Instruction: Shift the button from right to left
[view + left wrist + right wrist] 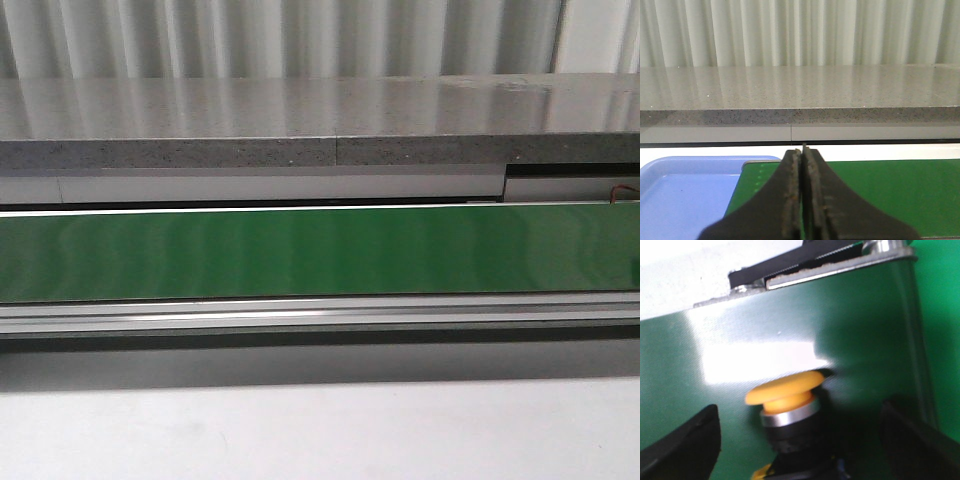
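Note:
The button shows only in the right wrist view: yellow-orange cap, silver ring, dark body, lying on the green belt. My right gripper is open, its two dark fingers standing wide on either side of the button without touching it. My left gripper is shut and empty, held over the green belt near its end. In the front view the green belt runs across and neither the button nor a gripper shows.
A blue tray sits past the belt's end in the left wrist view. A grey speckled counter runs behind the belt. The belt's metal end frame lies beyond the button.

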